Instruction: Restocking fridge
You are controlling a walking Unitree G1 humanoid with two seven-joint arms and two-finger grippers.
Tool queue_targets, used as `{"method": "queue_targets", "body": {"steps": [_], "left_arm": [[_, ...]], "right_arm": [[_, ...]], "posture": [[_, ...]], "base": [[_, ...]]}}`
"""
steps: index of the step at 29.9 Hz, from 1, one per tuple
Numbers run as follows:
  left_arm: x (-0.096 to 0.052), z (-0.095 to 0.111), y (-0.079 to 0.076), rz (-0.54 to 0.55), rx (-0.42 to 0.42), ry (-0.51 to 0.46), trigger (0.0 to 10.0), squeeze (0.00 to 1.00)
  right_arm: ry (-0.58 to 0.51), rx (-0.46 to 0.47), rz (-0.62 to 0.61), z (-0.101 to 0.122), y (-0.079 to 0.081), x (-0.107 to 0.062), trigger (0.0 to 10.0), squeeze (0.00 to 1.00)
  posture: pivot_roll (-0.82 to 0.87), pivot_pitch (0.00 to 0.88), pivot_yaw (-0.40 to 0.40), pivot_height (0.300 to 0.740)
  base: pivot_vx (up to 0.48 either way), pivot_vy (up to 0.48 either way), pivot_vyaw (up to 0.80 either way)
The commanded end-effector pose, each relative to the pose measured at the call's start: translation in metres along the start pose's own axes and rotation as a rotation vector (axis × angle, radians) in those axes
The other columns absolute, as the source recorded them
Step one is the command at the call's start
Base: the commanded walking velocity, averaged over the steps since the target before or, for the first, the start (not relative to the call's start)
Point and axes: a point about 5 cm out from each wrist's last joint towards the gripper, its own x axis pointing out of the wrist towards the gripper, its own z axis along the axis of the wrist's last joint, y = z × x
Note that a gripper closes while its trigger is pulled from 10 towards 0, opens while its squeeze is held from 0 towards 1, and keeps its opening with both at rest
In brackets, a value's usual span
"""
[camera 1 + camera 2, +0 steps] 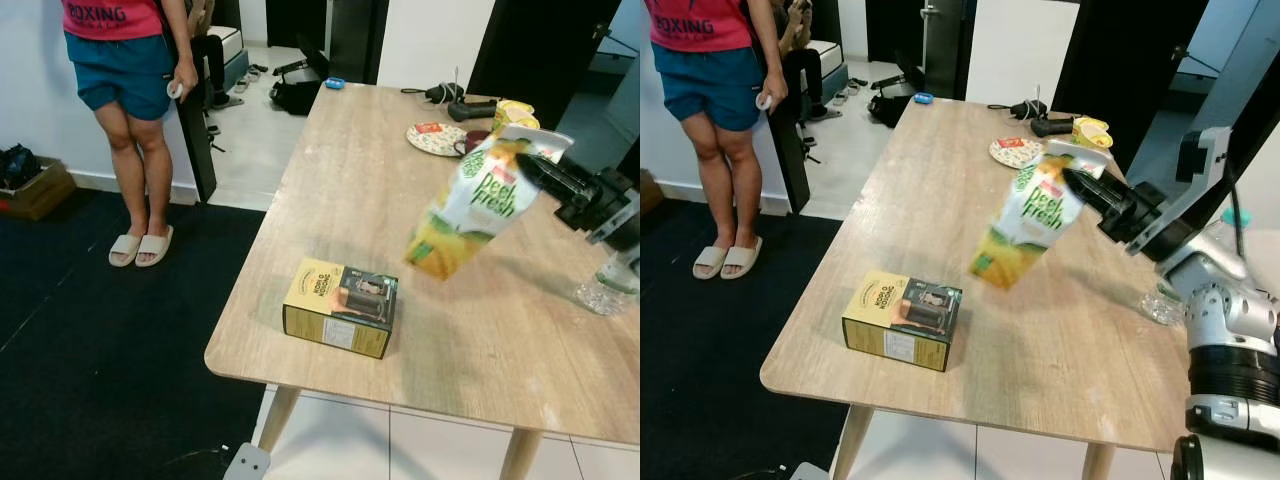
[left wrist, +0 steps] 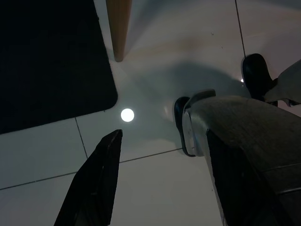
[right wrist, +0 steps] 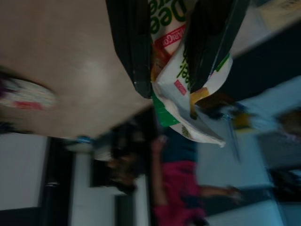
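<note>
Location is a domestic room with white floor tiles and a dark carpet, occupied by a long light-wood worktop (image 1: 380, 180) on tapered legs. A person in a pink top and blue shorts (image 1: 125, 60) stands on the carpet well clear of the worktop's left edge. On the near part of the worktop lies a yellow-and-black cardboard product box (image 1: 341, 307), flat and untouched. At the far end are a patterned round plate (image 1: 435, 139), a yellow packet (image 1: 1092, 132) and a dark device with cable (image 1: 470, 110); a clear plastic water bottle (image 1: 607, 283) lies at the right edge. The right gripper (image 1: 1080, 185) has its two black fingers clamped on the gabled top of a white, green and yellow juice carton (image 1: 475, 205), which hangs tilted in the air above the worktop, its base clear of the surface and beyond the box. The right wrist view confirms one finger on each side of the carton top. The left gripper (image 2: 155, 174) hangs beside the body over the tiles, fingers parted and holding nothing. Assessment: the pick-up of one item is complete and the carry stage is in hand. No fridge can be made out; the next move calls for turning from the worktop and walking to it with the grip held firm, since the carton hangs askew from its top alone.
</note>
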Motion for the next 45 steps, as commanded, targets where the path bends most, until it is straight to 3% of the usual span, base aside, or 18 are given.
{"method": "queue_targets", "body": {"steps": [1,3,8,10,14,16,17,18,20,21,22,23,29,31,35,36,42,45], "left_arm": [[-0.002,-0.027,-0.023,-0.072,-0.014,0.111,10.0,0.00],[-0.002,-0.026,-0.023,-0.072,-0.015,0.110,10.0,0.00],[-0.002,-0.027,-0.023,-0.073,-0.016,0.110,10.0,0.00],[-0.002,-0.027,-0.023,-0.073,-0.016,0.111,10.0,0.00],[-0.002,-0.027,-0.023,-0.073,-0.014,0.112,10.0,0.00],[-0.002,-0.027,-0.023,-0.073,-0.014,0.112,10.0,0.00],[-0.002,-0.027,-0.023,-0.073,-0.015,0.111,10.0,0.00],[-0.002,-0.027,-0.023,-0.073,-0.015,0.111,10.0,0.00],[-0.002,-0.027,-0.023,-0.073,-0.014,0.110,10.0,0.00],[-0.002,-0.026,-0.023,-0.073,-0.014,0.110,10.0,0.00],[-0.002,-0.026,-0.022,-0.072,-0.014,0.109,10.0,0.00],[-0.002,-0.026,-0.022,-0.071,-0.013,0.109,10.0,0.00],[-0.002,-0.025,-0.021,-0.069,-0.013,0.108,10.0,0.00],[-0.002,-0.025,-0.021,-0.069,-0.013,0.108,10.0,0.00],[-0.002,-0.025,-0.022,-0.072,-0.014,0.107,10.0,0.00],[-0.002,-0.025,-0.022,-0.072,-0.014,0.107,10.0,0.00],[-0.002,-0.025,-0.023,-0.073,-0.013,0.106,10.0,0.00],[-0.002,-0.025,-0.023,-0.073,-0.012,0.106,10.0,0.00]], "right_arm": [[0.010,-0.067,-0.122,0.006,-0.015,-0.005,0.0,0.00],[0.012,-0.086,-0.240,0.008,-0.029,-0.011,0.0,0.00],[-0.062,-0.059,-0.298,0.022,-0.040,-0.018,0.0,0.00],[-0.112,-0.026,-0.296,0.028,-0.041,-0.019,0.0,0.00],[-0.329,0.141,-0.301,0.050,-0.048,-0.025,0.0,0.00],[-0.359,0.169,-0.303,0.053,-0.049,-0.025,0.0,0.00],[-0.413,0.217,-0.313,0.058,-0.052,-0.028,2.5,0.00],[-0.481,0.266,-0.334,0.066,-0.057,-0.031,3.5,0.00],[-0.535,0.301,-0.352,0.072,-0.060,-0.034,3.5,0.00],[-0.587,0.331,-0.380,0.078,-0.064,-0.038,8.8,0.00],[-0.624,0.347,-0.413,0.082,-0.068,-0.041,8.8,0.00],[-0.689,0.366,-0.532,0.092,-0.078,-0.052,10.0,0.00],[-0.766,0.365,-0.753,0.105,-0.094,-0.076,10.0,0.00],[-0.778,0.370,-0.769,0.107,-0.095,-0.079,10.0,0.00],[-0.854,0.358,-0.962,0.113,-0.105,-0.108,10.0,0.00],[-0.854,0.358,-0.962,0.113,-0.105,-0.108,10.0,0.00],[-0.940,0.368,-1.153,0.116,-0.114,-0.146,10.0,0.00],[-0.942,0.339,-1.199,0.117,-0.115,-0.154,10.0,0.00]], "posture": [[0.04,0.000,-0.117,0.740],[0.04,0.000,-0.117,0.740],[0.04,0.000,-0.114,0.740],[0.04,0.000,-0.115,0.740],[0.04,0.000,-0.115,0.740],[0.04,0.000,-0.115,0.740],[0.04,0.000,-0.115,0.740],[0.04,0.000,-0.113,0.740],[0.04,0.000,-0.113,0.740],[0.04,0.000,-0.113,0.740],[0.04,0.000,-0.113,0.740],[0.04,0.000,-0.113,0.740],[0.04,0.000,-0.114,0.740],[0.04,0.000,-0.114,0.740],[0.04,0.000,-0.114,0.740],[0.04,0.000,-0.114,0.740],[0.04,0.000,-0.116,0.740],[0.04,0.000,-0.115,0.740]], "base": [[0.000,0.000,0.00],[0.000,0.000,0.00],[0.000,0.000,0.00],[0.000,0.000,0.00],[0.000,0.000,0.00],[0.000,0.000,0.00],[0.000,0.000,0.00],[0.000,0.000,0.00],[0.000,0.000,0.00],[0.000,0.000,0.00],[0.000,0.000,0.00],[0.000,0.000,0.00],[0.000,0.000,0.00],[0.000,0.000,0.00],[0.000,0.000,0.00],[0.000,0.000,0.00],[0.000,0.000,0.00],[0.000,0.000,0.00]]}}
